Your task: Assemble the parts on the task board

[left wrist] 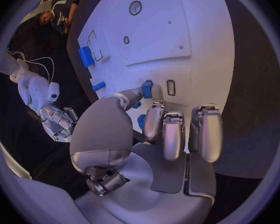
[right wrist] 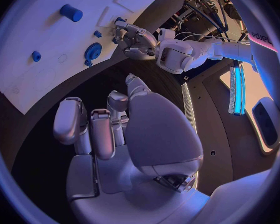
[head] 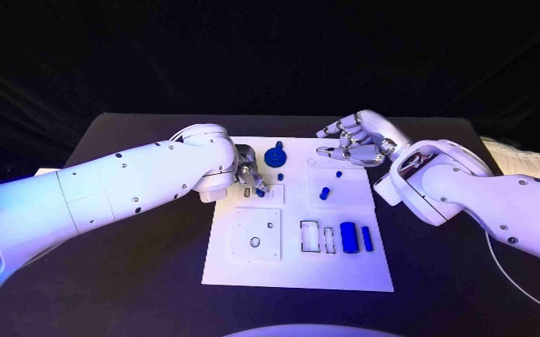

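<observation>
Parts are seen scattered over the white task board (head: 298, 267) at the middle of the black desk (head: 135, 274). At the board's left edge the left hand (head: 250, 175) is lowered, and a small blue part (head: 260, 190) is pinched at its fingertips; the left wrist view shows that part (left wrist: 147, 88) gripped between thumb and a finger, just above the board, with the other fingers curled alongside. Further right, a blue peg (head: 324, 193) is seen standing, and two blue cylinders (head: 351, 237) lie near the board's front. At the board's far right corner the right hand (head: 358, 140) is held, its fingers (right wrist: 70, 127) loosely curled on nothing.
</observation>
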Robot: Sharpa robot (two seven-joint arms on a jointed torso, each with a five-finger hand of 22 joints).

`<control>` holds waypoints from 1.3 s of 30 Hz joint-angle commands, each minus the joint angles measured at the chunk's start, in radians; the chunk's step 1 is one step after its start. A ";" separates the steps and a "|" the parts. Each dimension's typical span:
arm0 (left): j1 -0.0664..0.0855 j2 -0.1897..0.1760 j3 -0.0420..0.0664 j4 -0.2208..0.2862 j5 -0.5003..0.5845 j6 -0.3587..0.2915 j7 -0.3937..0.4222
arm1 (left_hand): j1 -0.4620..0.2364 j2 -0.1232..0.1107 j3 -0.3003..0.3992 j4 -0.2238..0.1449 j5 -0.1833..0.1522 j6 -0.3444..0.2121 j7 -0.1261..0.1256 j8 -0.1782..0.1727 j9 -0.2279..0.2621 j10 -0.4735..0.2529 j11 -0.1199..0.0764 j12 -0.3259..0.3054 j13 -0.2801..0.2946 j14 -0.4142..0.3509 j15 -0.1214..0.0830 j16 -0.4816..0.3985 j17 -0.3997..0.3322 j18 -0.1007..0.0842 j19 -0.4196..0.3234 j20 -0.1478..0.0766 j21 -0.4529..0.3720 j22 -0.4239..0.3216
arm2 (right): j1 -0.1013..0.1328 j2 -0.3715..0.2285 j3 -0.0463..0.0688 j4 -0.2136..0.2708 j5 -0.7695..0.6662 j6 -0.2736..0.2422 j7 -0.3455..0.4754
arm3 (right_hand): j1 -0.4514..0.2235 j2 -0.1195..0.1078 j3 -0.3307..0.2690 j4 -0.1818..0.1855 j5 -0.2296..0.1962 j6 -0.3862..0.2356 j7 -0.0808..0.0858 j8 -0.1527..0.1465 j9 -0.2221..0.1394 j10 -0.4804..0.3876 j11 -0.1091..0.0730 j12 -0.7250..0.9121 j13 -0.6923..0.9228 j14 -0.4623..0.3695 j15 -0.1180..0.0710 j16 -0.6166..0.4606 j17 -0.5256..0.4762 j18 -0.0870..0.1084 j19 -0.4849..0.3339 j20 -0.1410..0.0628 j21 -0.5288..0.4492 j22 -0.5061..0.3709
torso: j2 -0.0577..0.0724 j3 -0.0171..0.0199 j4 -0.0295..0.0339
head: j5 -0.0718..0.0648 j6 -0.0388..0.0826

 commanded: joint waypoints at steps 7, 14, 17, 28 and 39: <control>-0.007 0.009 -0.006 -0.010 0.006 0.061 -0.064 | -0.050 0.006 -0.027 0.008 -0.002 0.049 -0.033 -0.007 -0.001 0.014 -0.006 0.017 0.017 0.105 -0.007 0.003 0.263 -0.009 0.055 -0.009 0.008 0.181 | -0.001 -0.001 0.000 0.003 -0.006 0.013 0.002 | -0.011 0.003 -0.005 -0.001 0.004 0.008 -0.002 0.000 0.000 -0.007 -0.001 -0.004 -0.003 0.051 -0.009 -0.008 0.020 0.008 -0.008 0.001 -0.006 -0.004 | 0.000 -0.0008 0.0011 | -0.002 -0.001; -0.007 0.010 -0.006 -0.016 0.005 0.068 -0.064 | -0.113 0.003 -0.081 0.045 -0.005 0.068 -0.036 -0.007 0.001 0.022 -0.008 0.029 0.031 0.105 -0.008 0.003 0.263 -0.010 0.059 -0.011 0.012 0.188 | -0.001 0.000 0.000 0.003 -0.006 0.013 0.002 | -0.012 0.003 -0.007 0.000 0.005 0.007 -0.001 0.000 0.000 -0.008 -0.001 -0.006 -0.004 0.050 -0.009 -0.011 0.014 0.009 -0.010 0.001 -0.008 -0.008 | 0.000 -0.0010 0.0008 | -0.001 0.000; -0.007 0.009 -0.005 -0.017 0.003 0.067 -0.064 | -0.139 -0.004 -0.114 0.062 -0.007 0.074 -0.036 -0.006 0.002 0.026 -0.008 0.035 0.037 0.105 -0.009 0.003 0.263 -0.012 0.061 -0.011 0.014 0.192 | -0.001 -0.001 0.000 0.003 -0.006 0.013 0.002 | -0.014 0.003 -0.008 0.001 0.005 0.007 -0.001 -0.001 0.000 -0.008 0.000 -0.006 -0.005 0.049 -0.009 -0.013 0.012 0.009 -0.012 0.001 -0.010 -0.010 | 0.000 -0.0011 0.0011 | 0.000 0.000; -0.008 -0.001 -0.003 -0.011 -0.007 0.050 -0.064 | -0.178 -0.002 -0.229 0.111 -0.007 0.085 -0.040 -0.008 -0.001 0.031 -0.012 0.041 0.046 0.105 -0.012 0.003 0.263 -0.013 0.065 -0.014 0.017 0.198 | -0.001 -0.002 0.000 0.003 -0.006 0.007 0.005 | -0.021 0.001 -0.014 0.004 0.007 0.008 -0.002 -0.001 -0.001 -0.012 0.000 -0.014 -0.011 0.047 -0.009 -0.020 0.002 0.011 -0.019 0.001 -0.019 -0.023 | 0.000 -0.0016 0.0013 | -0.001 0.002; -0.006 -0.047 0.011 0.036 -0.022 0.018 -0.062 | -0.188 -0.001 -0.360 0.150 -0.010 0.092 -0.045 -0.005 -0.002 0.036 -0.015 0.046 0.053 0.105 -0.016 0.003 0.263 -0.014 0.069 -0.018 0.020 0.205 | -0.001 -0.002 0.000 -0.002 -0.005 0.004 0.005 | -0.025 0.000 -0.019 0.007 0.008 0.008 -0.002 -0.002 -0.001 -0.017 0.000 -0.024 -0.018 0.045 -0.009 -0.024 -0.004 0.013 -0.022 0.001 -0.023 -0.029 | -0.001 -0.0013 0.0020 | 0.000 0.005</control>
